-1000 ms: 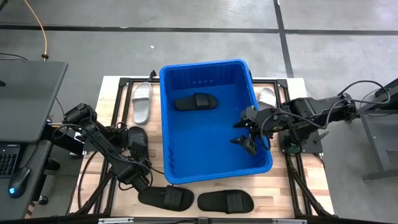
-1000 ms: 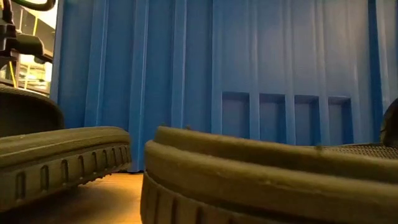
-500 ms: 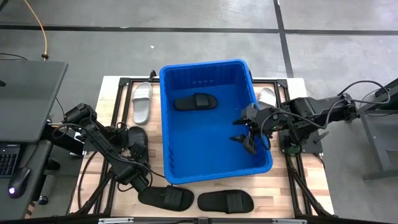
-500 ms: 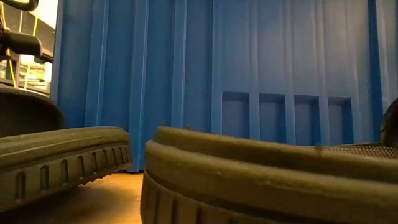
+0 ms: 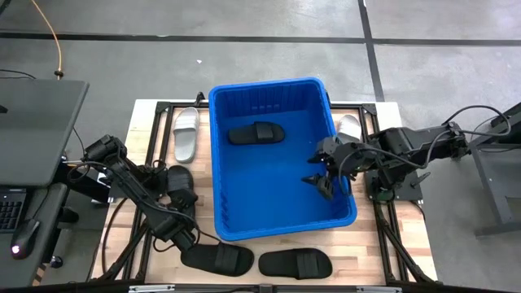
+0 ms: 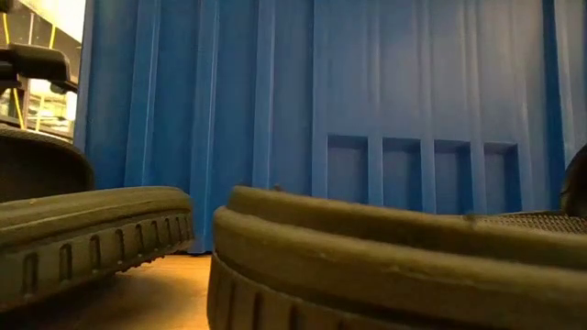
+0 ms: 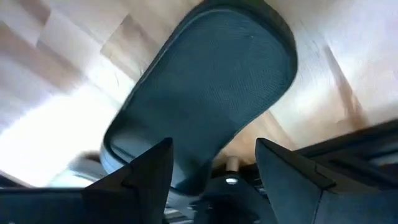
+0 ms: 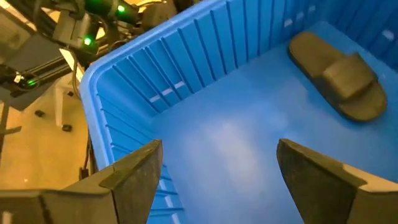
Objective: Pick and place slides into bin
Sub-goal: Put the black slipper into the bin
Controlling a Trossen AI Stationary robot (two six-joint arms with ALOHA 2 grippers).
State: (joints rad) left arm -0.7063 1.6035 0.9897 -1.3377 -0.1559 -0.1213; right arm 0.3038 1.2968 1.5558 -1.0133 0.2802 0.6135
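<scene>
Your right tool (image 5: 324, 177): fingers apart over bin (image 5: 218, 163). Your left tool (image 5: 181, 198): fingers apart around black slide (image 5: 179, 185) on worktop (image 5: 146, 134).

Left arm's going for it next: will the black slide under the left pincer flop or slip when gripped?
The black slide is probably light foam with some flex; its thick sole suggests little droop. The textured footbed should limit slipping. It lies flat on the table, so rolling is unlikely. The left pincer is open over it.
</scene>
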